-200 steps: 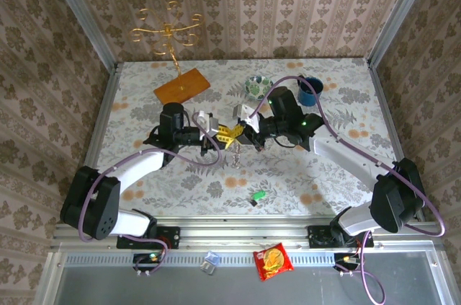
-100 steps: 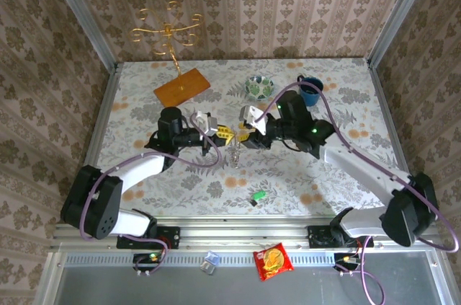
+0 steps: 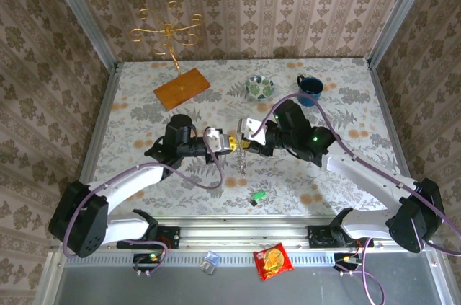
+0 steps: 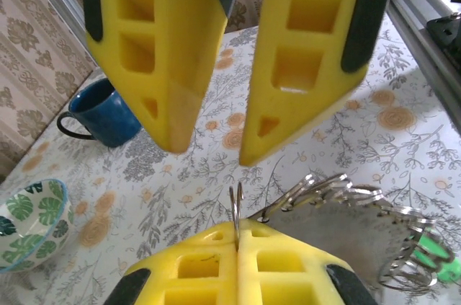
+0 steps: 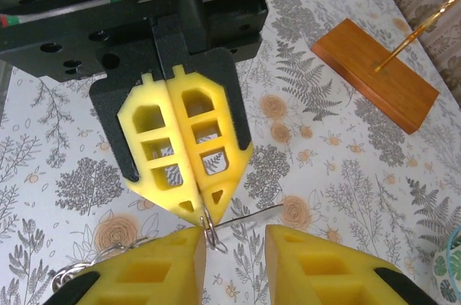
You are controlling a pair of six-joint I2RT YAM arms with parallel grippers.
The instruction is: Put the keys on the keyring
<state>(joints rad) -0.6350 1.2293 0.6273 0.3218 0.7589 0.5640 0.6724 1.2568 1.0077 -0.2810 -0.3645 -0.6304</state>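
Note:
My left gripper [image 3: 229, 143] is shut on a thin metal keyring [image 4: 237, 205], which stands edge-on out of its fingertips [image 4: 238, 236]. A bunch of silver keys [image 4: 358, 208] hangs from the ring to the right, and in the top view the keys [image 3: 243, 162] dangle just above the table's middle. My right gripper [image 3: 248, 144] faces the left one tip to tip. Its jaws [image 5: 234, 241] are open, with the keyring [image 5: 214, 231] between them, close to its left finger [image 5: 162, 265]. In the right wrist view the left gripper's fingers [image 5: 189, 148] are pressed together.
A blue mug [image 3: 310, 89] and a leaf-patterned bowl [image 3: 258, 86] stand at the back. A gold wire stand on a wooden base [image 3: 181, 87] is at the back left. A small green object [image 3: 258, 197] lies near the front edge. A snack packet [image 3: 274, 260] lies off the table.
Both grippers have moved toward the near edge and slightly right. The right gripper's jaws have opened off the ring; the left gripper has closed on it. The keys now hang lower.

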